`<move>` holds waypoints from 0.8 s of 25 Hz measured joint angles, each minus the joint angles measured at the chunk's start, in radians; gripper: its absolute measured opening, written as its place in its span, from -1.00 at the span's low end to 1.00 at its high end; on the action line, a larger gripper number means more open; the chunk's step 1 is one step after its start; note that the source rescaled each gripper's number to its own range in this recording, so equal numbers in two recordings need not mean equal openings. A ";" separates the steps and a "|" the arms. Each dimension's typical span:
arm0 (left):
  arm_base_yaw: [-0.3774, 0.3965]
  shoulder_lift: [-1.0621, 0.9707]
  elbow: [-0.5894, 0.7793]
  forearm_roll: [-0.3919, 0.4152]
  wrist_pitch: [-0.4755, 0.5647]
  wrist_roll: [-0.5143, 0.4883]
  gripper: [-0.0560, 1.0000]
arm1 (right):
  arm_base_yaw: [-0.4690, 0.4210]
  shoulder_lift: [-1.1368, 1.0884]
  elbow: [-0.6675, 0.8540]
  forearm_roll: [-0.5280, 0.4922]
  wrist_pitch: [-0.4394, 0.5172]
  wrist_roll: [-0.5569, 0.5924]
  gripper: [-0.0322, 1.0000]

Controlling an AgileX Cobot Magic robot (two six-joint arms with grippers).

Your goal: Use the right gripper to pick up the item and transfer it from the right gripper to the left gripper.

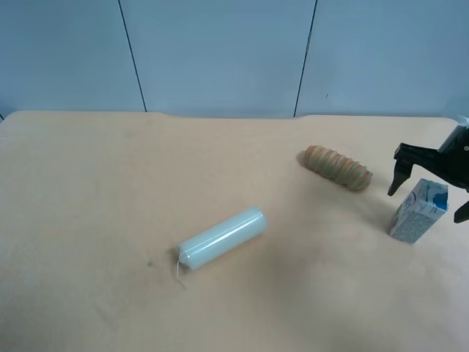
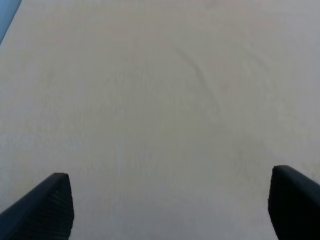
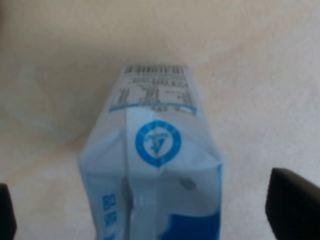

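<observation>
The carton [image 1: 418, 211] stands at the desk's [image 1: 110, 183] 3 o'clock side, between the wide-open right gripper's [image 1: 427, 205] tips. Closing off-centre on its sloped top could tip it or squeeze it out. The left gripper [image 2: 170, 212] is also spread wide.

Tan table [image 1: 88, 205], matte surface. A pale green cylinder [image 1: 222, 238] lies on its side near the middle. A ridged roll [image 1: 338, 167] lies well apart from it. The carton [image 1: 418, 211] stands near the roll, not touching it.
</observation>
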 joint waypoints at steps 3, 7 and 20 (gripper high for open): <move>0.000 0.000 0.000 0.000 0.000 0.000 0.69 | 0.000 0.000 0.055 0.000 -0.067 0.000 1.00; 0.000 0.000 0.000 0.000 0.000 0.000 0.69 | -0.013 0.000 0.079 0.000 -0.118 -0.003 1.00; 0.000 0.000 0.000 0.000 0.000 0.000 0.69 | -0.038 0.095 0.074 0.072 -0.144 -0.079 1.00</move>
